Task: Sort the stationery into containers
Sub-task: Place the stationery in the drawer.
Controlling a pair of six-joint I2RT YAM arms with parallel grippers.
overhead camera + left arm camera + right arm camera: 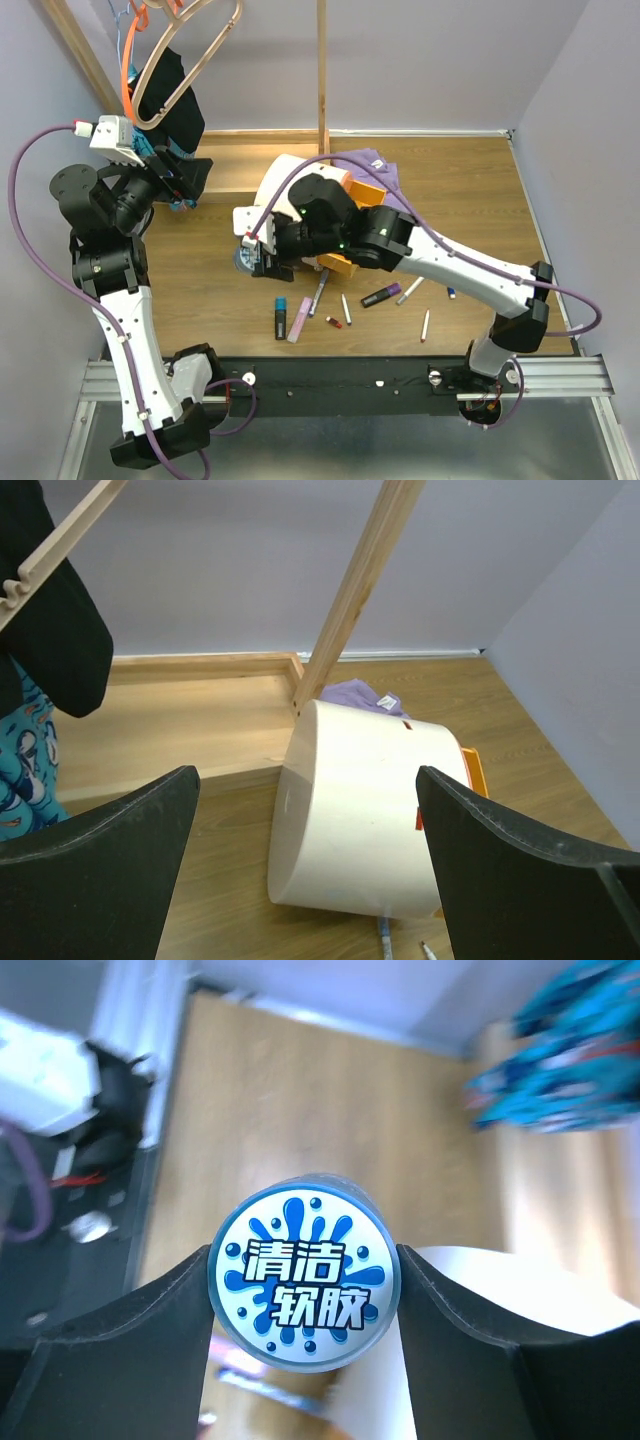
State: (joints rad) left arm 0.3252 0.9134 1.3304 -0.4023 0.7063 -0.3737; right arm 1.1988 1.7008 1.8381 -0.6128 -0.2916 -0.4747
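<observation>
Mid-frame, right gripper (304, 1260) clamped across round tin (300, 1295) — likely for transfer to cream container (350, 810); left gripper (308, 780) wide open, empty.

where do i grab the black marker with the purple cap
Mid-barrel on the black marker, coming straight down with the pincer set across its narrow width. It lies flat and slanted on the table, bare wood along both long sides; the purple cap is at its right end.

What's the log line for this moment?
right fingers: shut on round tin | left fingers: open, empty, facing drum | pens, markers: loose on table
</observation>
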